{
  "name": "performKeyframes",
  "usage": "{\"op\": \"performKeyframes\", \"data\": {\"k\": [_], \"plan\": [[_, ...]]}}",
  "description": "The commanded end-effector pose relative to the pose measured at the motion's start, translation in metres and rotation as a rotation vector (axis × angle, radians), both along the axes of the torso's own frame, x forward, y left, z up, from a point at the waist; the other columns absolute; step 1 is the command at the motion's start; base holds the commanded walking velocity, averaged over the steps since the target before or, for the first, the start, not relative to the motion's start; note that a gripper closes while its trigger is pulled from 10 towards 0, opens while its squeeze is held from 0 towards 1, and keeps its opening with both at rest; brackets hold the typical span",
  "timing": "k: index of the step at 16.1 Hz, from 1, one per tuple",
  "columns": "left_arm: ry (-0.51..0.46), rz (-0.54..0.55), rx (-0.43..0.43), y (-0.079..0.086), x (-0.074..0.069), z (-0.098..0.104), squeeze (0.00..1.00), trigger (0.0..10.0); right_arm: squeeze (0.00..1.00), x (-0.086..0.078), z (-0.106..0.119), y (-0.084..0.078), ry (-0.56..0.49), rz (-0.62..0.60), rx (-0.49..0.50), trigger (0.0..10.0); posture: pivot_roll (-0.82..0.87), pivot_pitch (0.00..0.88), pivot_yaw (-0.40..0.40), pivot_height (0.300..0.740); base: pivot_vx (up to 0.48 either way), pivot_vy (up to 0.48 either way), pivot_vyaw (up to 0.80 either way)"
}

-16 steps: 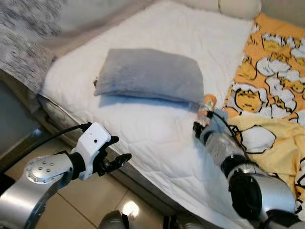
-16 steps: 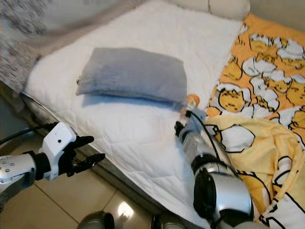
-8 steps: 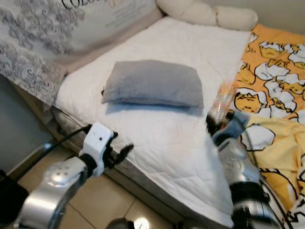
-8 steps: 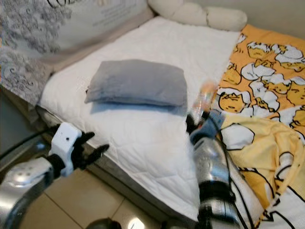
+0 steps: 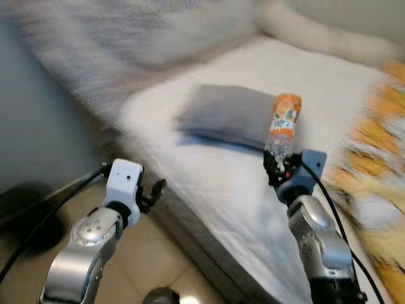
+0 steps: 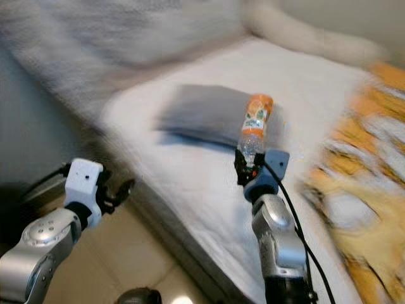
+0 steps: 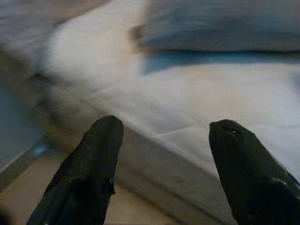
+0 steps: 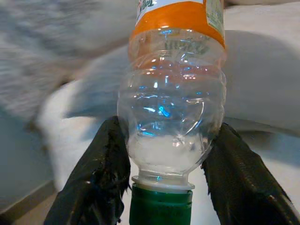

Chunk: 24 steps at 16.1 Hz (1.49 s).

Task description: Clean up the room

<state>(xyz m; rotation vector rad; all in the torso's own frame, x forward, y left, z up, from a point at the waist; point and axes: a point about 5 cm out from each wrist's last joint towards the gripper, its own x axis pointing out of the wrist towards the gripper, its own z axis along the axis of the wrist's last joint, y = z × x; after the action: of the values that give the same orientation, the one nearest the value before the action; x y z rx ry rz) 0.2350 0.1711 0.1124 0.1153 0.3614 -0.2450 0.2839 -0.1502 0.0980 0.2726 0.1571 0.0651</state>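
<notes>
My right gripper [image 5: 279, 166] is shut on an empty clear plastic bottle [image 5: 282, 128] with an orange label, held above the white mattress [image 5: 209, 171] with its green cap [image 8: 161, 206] toward the wrist. In the right wrist view both fingers [image 8: 98, 173] clamp the bottle [image 8: 171, 117] near its neck. My left gripper [image 5: 154, 193] hangs open beside the bed's edge, over the floor; in the left wrist view its fingers [image 7: 89, 168] stand wide apart with nothing between them. A grey pillow [image 5: 224, 114] lies on the mattress behind the bottle.
The head views are blurred by motion. A yellow and orange patterned blanket [image 5: 380, 190] covers the bed's right side. A long cream cushion [image 5: 316, 38] lies at the far end. Tan tiled floor [image 5: 152, 266] runs along the bed's side, with a dark object [image 5: 25, 215] at far left.
The camera has swung left and the picture has blurred. My right gripper has lifted the bottle off the bed. The left arm stays by the bed's edge.
</notes>
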Motion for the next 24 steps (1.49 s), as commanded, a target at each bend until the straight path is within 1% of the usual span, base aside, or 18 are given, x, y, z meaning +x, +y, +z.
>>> {"op": "performKeyframes", "data": {"k": [1,2,4,5,7,8,10,12,15,16,17,19,20,22,24], "plan": [[-0.019,0.029,0.006,0.003,0.002,0.003,0.0,10.0,0.0,-0.003,0.003,0.001,-0.013,0.008,0.023,10.0,-0.03,0.0,0.022,0.74,0.0,0.0,0.8],[-0.011,0.054,-0.006,0.004,0.001,0.002,0.0,10.0,0.0,-0.003,0.006,0.002,-0.025,0.017,0.013,10.0,-0.03,0.0,0.021,0.74,0.0,0.0,0.8],[-0.046,0.054,0.021,0.004,0.003,0.005,0.0,10.0,0.0,-0.004,0.006,0.005,-0.028,0.043,-0.035,10.0,-0.01,0.0,0.002,0.74,0.0,0.0,0.8],[-0.063,0.048,0.043,0.003,0.005,0.008,0.0,10.0,0.0,-0.003,0.007,0.006,-0.033,0.05,-0.03,10.0,-0.01,0.0,0.0,0.74,0.0,0.0,0.8],[-0.12,0.062,0.086,0.005,0.016,0.016,0.0,10.0,0.0,-0.001,0.011,0.008,-0.046,0.061,-0.025,10.0,-0.02,0.0,0.006,0.74,0.0,0.0,0.8],[-0.142,0.081,0.149,0.007,0.02,0.016,0.0,10.0,0.0,0.002,0.011,0.009,-0.044,0.054,-0.018,10.0,-0.02,0.0,0.003,0.74,0.0,0.0,0.8],[-0.177,0.121,0.17,0.01,0.023,0.017,0.0,10.0,0.0,0.003,0.009,0.012,-0.029,0.067,0.009,10.0,0.0,0.0,-0.01,0.74,0.0,0.0,0.8],[-0.181,0.126,0.157,0.011,0.026,0.019,0.0,10.0,0.0,0.003,0.005,0.017,-0.006,0.088,0.014,10.0,0.01,0.0,-0.014,0.74,0.0,0.0,0.8],[-0.206,0.116,0.123,0.013,0.028,0.02,0.0,10.0,0.0,0.003,-0.001,0.026,0.033,0.135,0.082,10.0,0.01,0.0,-0.002,0.74,0.0,0.0,0.8],[-0.211,0.104,0.097,0.011,0.029,0.019,0.0,10.0,0.0,0.0,-0.005,0.029,0.049,0.179,0.074,10.0,0.0,0.0,0.005,0.74,0.0,0.0,0.8],[-0.212,0.102,0.096,0.011,0.029,0.019,0.0,10.0,0.0,-0.001,-0.006,0.029,0.053,0.183,0.071,10.0,0.0,0.0,0.006,0.74,0.0,0.0,0.8],[-0.208,0.074,0.072,0.008,0.031,0.02,0.0,10.0,0.0,-0.001,-0.011,0.027,0.075,0.182,0.029,10.0,-0.02,0.0,0.019,0.74,0.0,0.0,0.8],[-0.199,0.068,0.066,0.008,0.031,0.018,0.0,10.0,0.0,0.001,-0.009,0.028,0.064,0.189,-0.017,10.0,-0.02,0.0,0.017,0.74,0.0,0.0,0.66],[-0.198,0.065,0.06,0.008,0.03,0.016,0.0,10.0,0.0,0.002,-0.009,0.028,0.066,0.196,-0.047,10.0,-0.02,0.0,0.012,0.74,0.244,0.0,0.0],[-0.196,0.064,0.056,0.009,0.03,0.014,0.0,10.0,0.0,0.002,-0.011,0.028,0.07,0.194,-0.048,10.0,-0.01,0.0,0.009,0.74,0.259,0.0,0.0]]}}
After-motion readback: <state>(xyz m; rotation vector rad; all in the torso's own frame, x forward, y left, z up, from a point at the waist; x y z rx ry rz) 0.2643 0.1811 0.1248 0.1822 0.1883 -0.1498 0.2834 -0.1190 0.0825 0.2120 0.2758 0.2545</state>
